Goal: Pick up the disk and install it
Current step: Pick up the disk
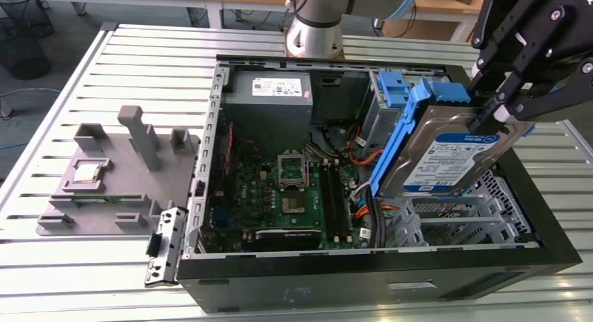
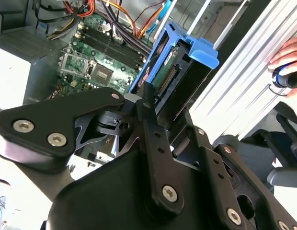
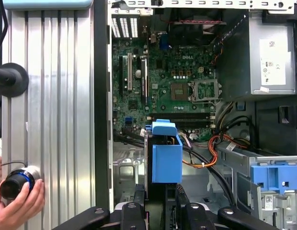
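- An open computer case (image 1: 371,270) lies on its side on a ribbed metal table (image 1: 139,51), seen from above in the exterior view
- A black gripper (image 1: 489,117) reaches in from the exterior view's upper right; its jaws are closed tight on the upper edge of the disk (image 1: 445,155)
- The disk, silver with a white and blue label and a blue bracket along its edge, is held up in the air on a steep tilt, label facing the exterior view
- It hangs over the metal drive cage (image 1: 463,211) at the case's end on the exterior view's right; whether its lower end touches the cage cannot be told
- In the second wrist view the gripper (image 2: 160,103) pinches the disk (image 2: 182,72) from both flat sides, one finger (image 2: 147,108) pressed against it
- In the first wrist view the disk (image 3: 166,153) shows edge-on, blue bracket uppermost
- Inside the case sit a green motherboard (image 1: 278,190) and a grey power supply (image 1: 269,93)
- A second blue bracket (image 1: 394,89) stands in the case just beside the held disk
- On the table, right beside the case on the exterior view's left, a grey fixture (image 1: 102,197) carries a small square chip (image 1: 88,172)
- In the first wrist view a person's hand (image 3: 19,208) holds a black cylinder (image 3: 14,184) with a blue ring against the table
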{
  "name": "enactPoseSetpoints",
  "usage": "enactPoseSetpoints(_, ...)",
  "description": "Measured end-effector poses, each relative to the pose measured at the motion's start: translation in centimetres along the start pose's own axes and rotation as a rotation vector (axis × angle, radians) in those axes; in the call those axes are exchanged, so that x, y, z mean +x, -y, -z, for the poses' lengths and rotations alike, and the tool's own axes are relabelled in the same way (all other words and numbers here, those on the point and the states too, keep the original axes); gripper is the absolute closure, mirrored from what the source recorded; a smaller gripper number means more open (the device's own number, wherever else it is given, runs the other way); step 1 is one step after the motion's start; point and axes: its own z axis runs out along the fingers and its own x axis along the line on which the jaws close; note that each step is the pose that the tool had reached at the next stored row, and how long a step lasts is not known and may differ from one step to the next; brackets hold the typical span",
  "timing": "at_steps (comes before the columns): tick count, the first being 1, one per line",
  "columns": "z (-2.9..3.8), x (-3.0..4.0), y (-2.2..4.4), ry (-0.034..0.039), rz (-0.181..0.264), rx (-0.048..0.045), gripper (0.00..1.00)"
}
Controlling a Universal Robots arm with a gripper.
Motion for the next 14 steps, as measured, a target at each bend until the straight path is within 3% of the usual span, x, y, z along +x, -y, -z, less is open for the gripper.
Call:
enactPoseSetpoints(5,-0.13,0.06,0.66,-0.0001,0.0,0.0,0.65)
enactPoseSetpoints(14,-0.53,0.29,0.97,-0.0003,-0.002,0.0001,0.65)
